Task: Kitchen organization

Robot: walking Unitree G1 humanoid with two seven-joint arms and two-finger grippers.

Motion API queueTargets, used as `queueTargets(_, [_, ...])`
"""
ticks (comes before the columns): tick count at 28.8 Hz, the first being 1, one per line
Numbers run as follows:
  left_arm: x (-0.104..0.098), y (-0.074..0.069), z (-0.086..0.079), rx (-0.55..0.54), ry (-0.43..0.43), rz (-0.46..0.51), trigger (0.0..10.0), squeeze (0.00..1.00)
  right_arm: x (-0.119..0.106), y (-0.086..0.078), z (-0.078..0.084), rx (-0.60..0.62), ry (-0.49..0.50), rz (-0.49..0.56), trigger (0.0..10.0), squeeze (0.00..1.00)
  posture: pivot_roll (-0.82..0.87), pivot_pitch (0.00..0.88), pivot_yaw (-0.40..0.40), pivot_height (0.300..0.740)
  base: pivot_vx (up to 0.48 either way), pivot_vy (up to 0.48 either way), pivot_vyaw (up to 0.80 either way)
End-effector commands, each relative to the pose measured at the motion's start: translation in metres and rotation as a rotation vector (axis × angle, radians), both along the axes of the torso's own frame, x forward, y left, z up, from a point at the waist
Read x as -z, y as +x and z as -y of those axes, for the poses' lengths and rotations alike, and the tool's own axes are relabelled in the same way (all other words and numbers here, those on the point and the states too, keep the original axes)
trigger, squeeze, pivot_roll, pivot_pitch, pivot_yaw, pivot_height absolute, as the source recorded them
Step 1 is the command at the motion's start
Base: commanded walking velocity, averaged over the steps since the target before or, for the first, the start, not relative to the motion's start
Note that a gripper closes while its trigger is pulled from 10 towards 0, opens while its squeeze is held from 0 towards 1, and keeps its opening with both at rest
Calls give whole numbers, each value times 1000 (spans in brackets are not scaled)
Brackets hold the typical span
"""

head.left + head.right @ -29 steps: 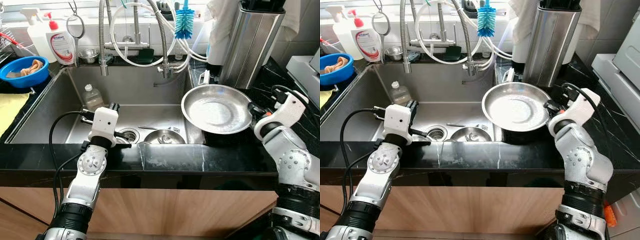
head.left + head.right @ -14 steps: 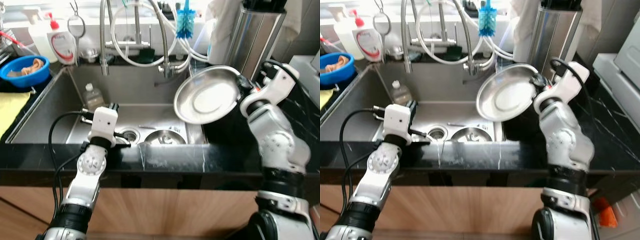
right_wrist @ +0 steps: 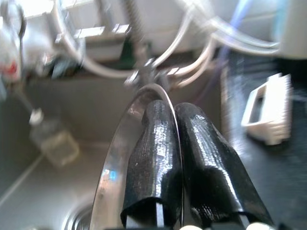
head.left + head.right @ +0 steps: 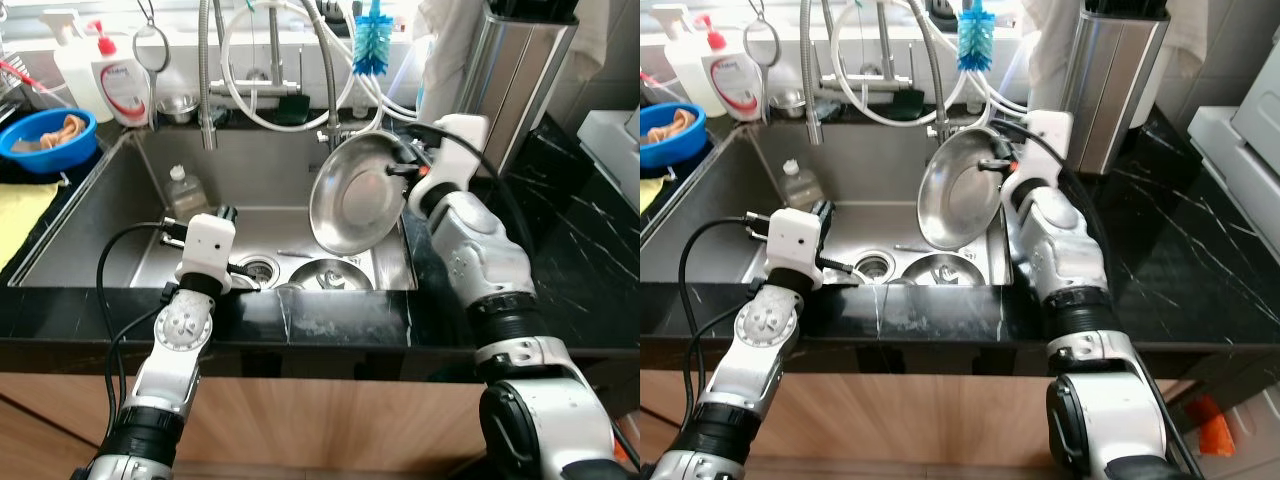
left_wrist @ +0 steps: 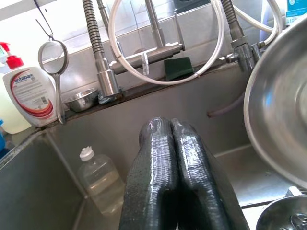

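Observation:
A shiny steel pan (image 4: pixel 355 195) hangs tilted almost on edge over the right part of the sink (image 4: pixel 110 200). My right gripper (image 3: pixel 175 143) is shut on the pan's rim (image 3: pixel 139 158), one finger on each side of it. Below the pan a small steel bowl (image 4: pixel 330 273) lies in the sink bottom beside the drain (image 4: pixel 258 268). A clear plastic bottle (image 4: pixel 185 193) stands in the sink's back left. My left gripper (image 5: pixel 171 143) is shut with nothing in it and rests over the sink's front edge, left of the drain.
Spring faucets (image 4: pixel 207 70) and white hoses rise behind the sink. A soap bottle (image 4: pixel 120 85), a hanging strainer and a blue bowl (image 4: pixel 45 140) stand at the back left. A steel canister (image 4: pixel 515 75) and a white brush (image 3: pixel 266 115) sit on the black counter at the right.
My right arm has swung the pan left from the counter to over the sink, tipping it from flat to nearly on edge. The left arm has stayed still.

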State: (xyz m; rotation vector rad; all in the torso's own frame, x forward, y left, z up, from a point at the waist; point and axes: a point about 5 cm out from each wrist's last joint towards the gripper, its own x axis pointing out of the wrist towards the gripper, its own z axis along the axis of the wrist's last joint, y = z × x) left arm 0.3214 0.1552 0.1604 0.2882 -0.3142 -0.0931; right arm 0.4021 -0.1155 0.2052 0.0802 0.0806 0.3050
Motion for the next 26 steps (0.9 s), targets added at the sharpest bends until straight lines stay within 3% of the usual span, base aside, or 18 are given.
queueTargets(1, [-6,0,-3,-17,15,19,10000,0,-10,3,-4,-26,-29,39,10000,0,-172,0,5,731,0,0,0])
queueTargets(7, [-5,-1,-3,-17,16,18,10000,0,0,7,-11,-69,-122,19,10000,0,-170,0,5,731,0,0,0])
queueTargets(26, [-5,-2,-2,-4,21,22,10000,0,24,5,-19,-154,-182,-81,10000,0,-159,0,7,731,0,0,0])
